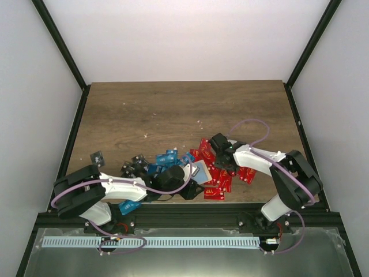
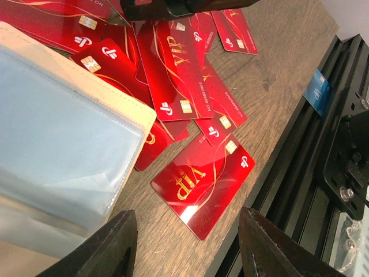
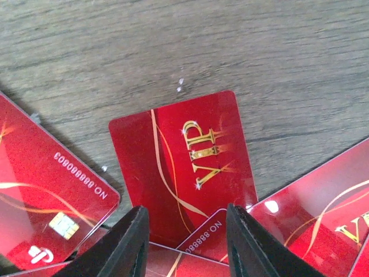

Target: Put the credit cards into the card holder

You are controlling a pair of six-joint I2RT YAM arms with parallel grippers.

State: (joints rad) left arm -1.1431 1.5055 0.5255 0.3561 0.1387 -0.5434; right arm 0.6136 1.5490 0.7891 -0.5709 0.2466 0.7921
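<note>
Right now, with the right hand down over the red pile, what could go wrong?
1. The right hand straddles a red VIP card whose edge nearest the hand lies under another card; closing may drag both.
2. The card holder overlaps red cards beside the left hand; shifting it could push the nearest card off the table, where a blue card lies on the frame.
</note>
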